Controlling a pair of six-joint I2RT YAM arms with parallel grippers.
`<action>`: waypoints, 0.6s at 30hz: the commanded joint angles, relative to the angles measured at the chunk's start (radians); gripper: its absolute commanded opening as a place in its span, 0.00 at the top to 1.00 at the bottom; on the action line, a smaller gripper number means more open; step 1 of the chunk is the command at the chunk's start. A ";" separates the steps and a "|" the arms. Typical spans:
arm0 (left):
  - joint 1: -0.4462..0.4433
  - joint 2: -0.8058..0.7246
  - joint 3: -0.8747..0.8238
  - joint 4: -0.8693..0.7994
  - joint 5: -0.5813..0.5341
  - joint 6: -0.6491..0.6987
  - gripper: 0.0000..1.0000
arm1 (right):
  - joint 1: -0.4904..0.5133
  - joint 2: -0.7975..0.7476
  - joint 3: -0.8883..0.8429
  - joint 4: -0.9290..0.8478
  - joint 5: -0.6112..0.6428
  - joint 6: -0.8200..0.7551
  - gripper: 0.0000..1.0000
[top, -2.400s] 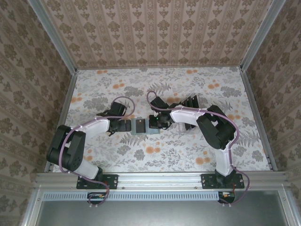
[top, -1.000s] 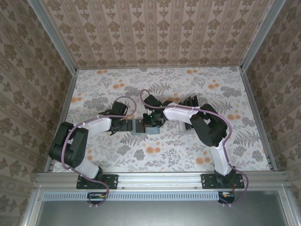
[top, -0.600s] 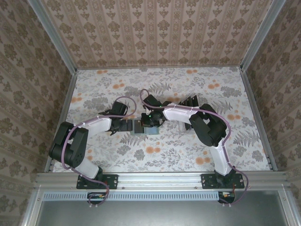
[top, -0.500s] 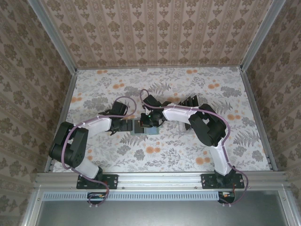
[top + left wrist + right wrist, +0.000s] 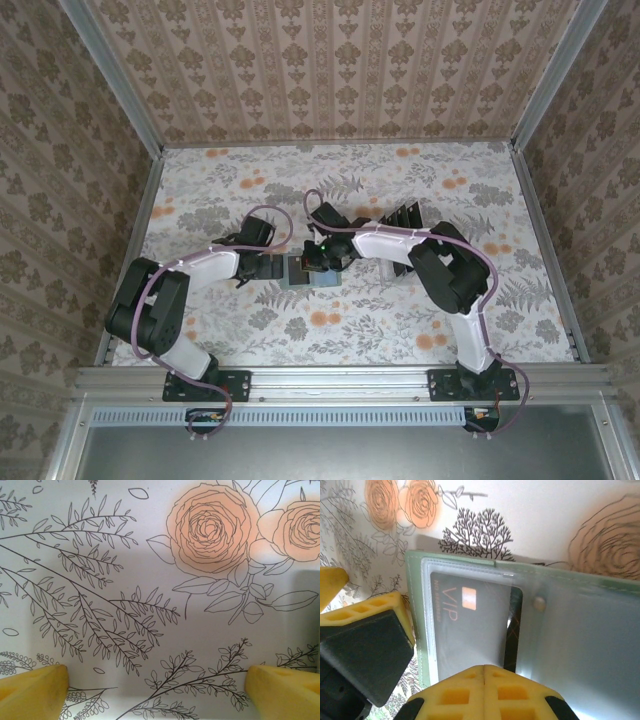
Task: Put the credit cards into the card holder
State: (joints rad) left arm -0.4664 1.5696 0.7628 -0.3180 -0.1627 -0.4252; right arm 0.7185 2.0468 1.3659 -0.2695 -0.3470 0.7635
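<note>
The sage-green card holder (image 5: pixel 413 587) lies open on the flowered cloth, a black credit card (image 5: pixel 465 625) marked VIP tucked under its clear sleeve. My right gripper (image 5: pixel 484 669) is shut, its tips pressed together at the card's near edge, with something thin between them. From above, the right gripper (image 5: pixel 318 262) sits over the holder (image 5: pixel 295 273). My left gripper (image 5: pixel 268 268) is just left of the holder and open; its fingertips (image 5: pixel 37 686) stand wide apart over bare cloth. One left finger (image 5: pixel 372 617) rests beside the holder's left edge.
A rack (image 5: pixel 405 216) of several black cards stands behind the right arm. Patterned walls and a metal frame (image 5: pixel 150 200) enclose the table. Open cloth lies in front of the holder and toward the back.
The right gripper came left from beside the holder to over it and has shifted only slightly since. The left gripper edged closer to the holder's left side.
</note>
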 commanded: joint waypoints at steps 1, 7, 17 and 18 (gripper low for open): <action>-0.014 0.057 -0.016 0.040 0.034 -0.004 0.00 | -0.008 -0.038 -0.013 -0.034 0.041 -0.009 0.98; -0.016 0.057 -0.016 0.039 0.035 -0.003 0.00 | -0.007 -0.035 -0.028 -0.042 0.071 -0.016 0.98; -0.016 0.062 -0.019 0.044 0.036 -0.004 0.00 | -0.001 -0.001 -0.023 -0.045 0.061 -0.020 0.98; -0.015 0.061 -0.019 0.045 0.038 -0.004 0.00 | 0.002 0.003 -0.018 -0.047 0.060 -0.021 0.98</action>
State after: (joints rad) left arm -0.4709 1.5719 0.7628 -0.3138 -0.1658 -0.4255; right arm 0.7139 2.0396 1.3441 -0.2886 -0.2924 0.7586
